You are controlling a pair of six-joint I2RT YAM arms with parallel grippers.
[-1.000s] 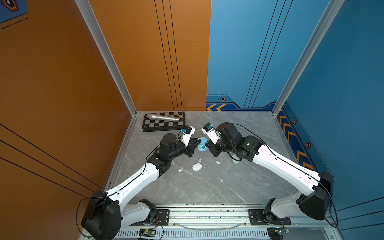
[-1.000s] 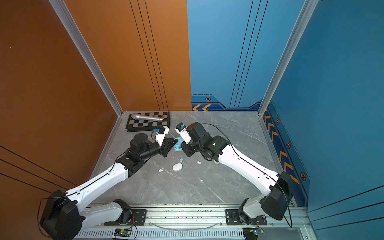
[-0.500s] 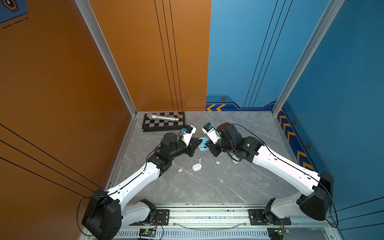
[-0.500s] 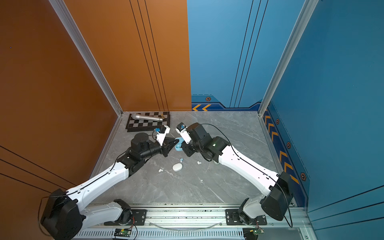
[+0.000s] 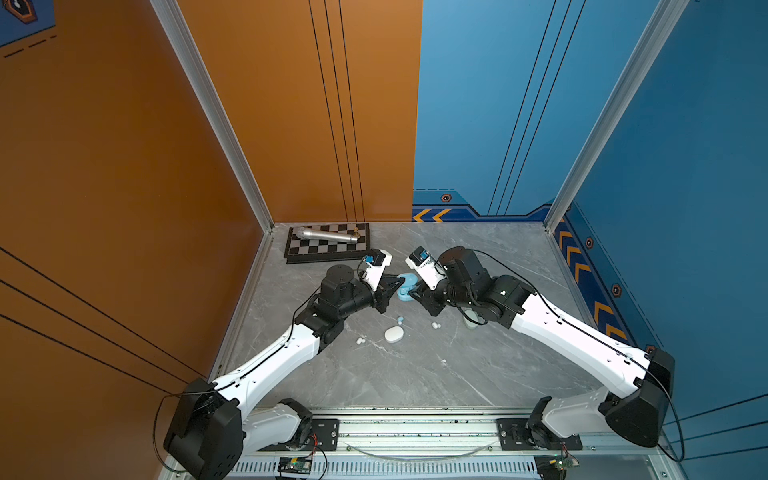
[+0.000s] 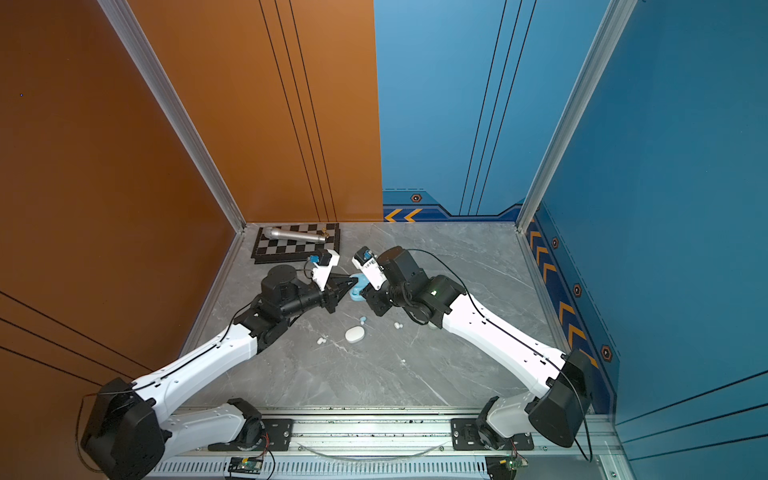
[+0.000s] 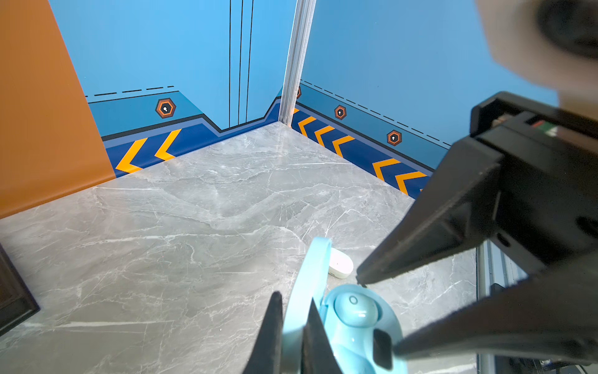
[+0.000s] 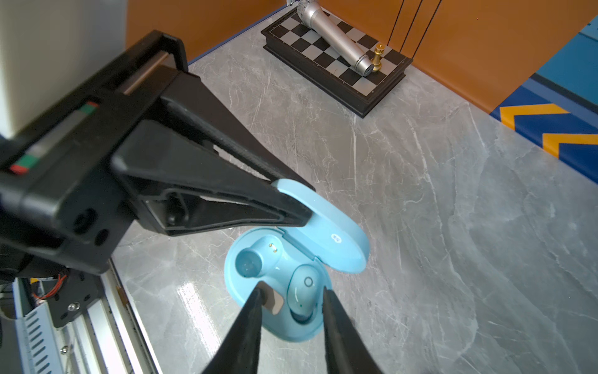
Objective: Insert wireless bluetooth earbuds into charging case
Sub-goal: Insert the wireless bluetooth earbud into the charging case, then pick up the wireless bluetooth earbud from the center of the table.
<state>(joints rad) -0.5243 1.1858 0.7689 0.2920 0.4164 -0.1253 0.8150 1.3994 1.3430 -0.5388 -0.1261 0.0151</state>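
One pale blue earbud (image 8: 304, 288) sits in a well of the open pale blue case (image 8: 281, 259); the case's other well (image 8: 248, 264) is empty. The case is at the middle of the table (image 5: 415, 374), toward the far side, and it is held up in the air above the surface.

Its raised lid (image 8: 336, 239) is pinched between the closed tips of the left gripper (image 7: 293, 307), which reaches in from the left. The right gripper (image 8: 291, 291) comes from the right with its jaws partly spread, one on each side of the seated earbud, and it grips nothing.

Just nearer, a second pale blue earbud (image 5: 400, 320) lies loose beside a closed white case (image 5: 394, 334). One white earbud lies to the right of these, and one more white one lies to the left.

In the far left corner a silver microphone (image 5: 328, 236) lies across a chessboard (image 5: 328, 249), next to a small gold chess piece (image 8: 378, 56).
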